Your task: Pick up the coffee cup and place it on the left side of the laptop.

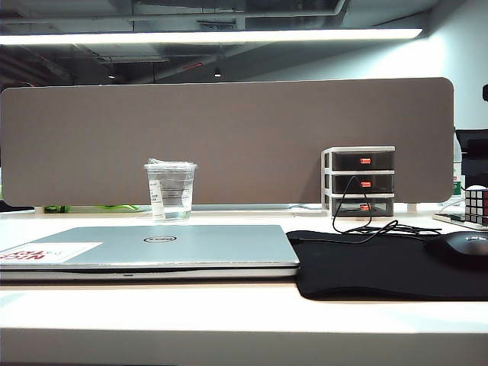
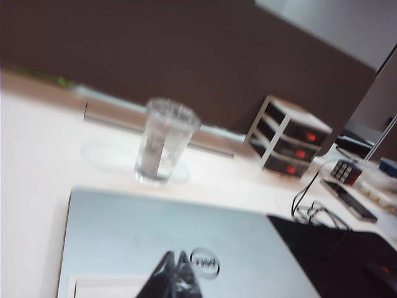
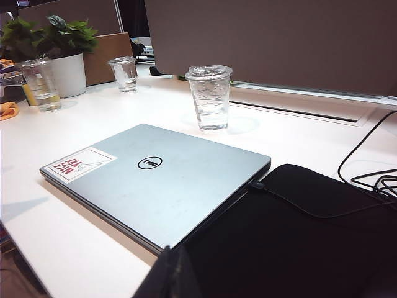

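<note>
Plainly the reach has only begun: the cup (image 1: 170,191) stands upright on the table (image 1: 229,320) just behind the closed laptop (image 1: 152,248), touching nothing, and neither arm shows in the exterior view. The left gripper (image 2: 173,276) hangs over the near part of the lid, its dark fingertips pressed together and empty; the right gripper (image 3: 175,273) hovers at the seam between the laptop and the mouse pad (image 1: 366,267), also closed on nothing. I judge the left arm the better choice, since the goal lies on its side. It should open wide first, pass above the lid, take the cup below its rim with light pressure, and keep it level, as some water seems to sit inside.
</note>
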`<action>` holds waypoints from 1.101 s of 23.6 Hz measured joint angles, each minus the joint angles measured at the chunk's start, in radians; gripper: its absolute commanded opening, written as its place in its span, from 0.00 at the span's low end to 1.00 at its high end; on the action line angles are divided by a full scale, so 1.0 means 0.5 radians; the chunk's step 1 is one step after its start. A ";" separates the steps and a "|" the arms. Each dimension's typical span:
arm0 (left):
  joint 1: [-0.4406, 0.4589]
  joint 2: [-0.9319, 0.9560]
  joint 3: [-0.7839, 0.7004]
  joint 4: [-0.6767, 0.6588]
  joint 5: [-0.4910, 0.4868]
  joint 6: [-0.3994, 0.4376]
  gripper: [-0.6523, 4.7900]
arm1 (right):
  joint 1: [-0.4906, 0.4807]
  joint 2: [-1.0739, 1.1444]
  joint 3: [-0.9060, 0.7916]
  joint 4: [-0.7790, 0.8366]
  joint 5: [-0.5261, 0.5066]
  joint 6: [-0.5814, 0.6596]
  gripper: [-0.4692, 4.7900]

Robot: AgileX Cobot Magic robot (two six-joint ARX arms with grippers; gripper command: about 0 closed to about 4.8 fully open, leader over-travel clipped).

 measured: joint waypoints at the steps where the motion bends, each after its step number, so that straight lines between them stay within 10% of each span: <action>1: 0.000 0.001 0.037 0.018 0.001 0.020 0.11 | 0.000 0.000 0.000 -0.001 0.000 0.000 0.09; 10: 0.000 0.875 0.434 0.445 0.044 0.196 0.18 | 0.000 0.000 0.000 -0.001 -0.001 0.001 0.09; 20: 0.002 2.007 0.709 1.261 0.069 0.483 1.00 | 0.000 0.000 0.000 -0.001 0.000 0.012 0.09; 26: 0.002 2.339 0.745 1.494 0.068 0.715 1.00 | 0.000 0.000 0.000 -0.001 -0.001 0.012 0.09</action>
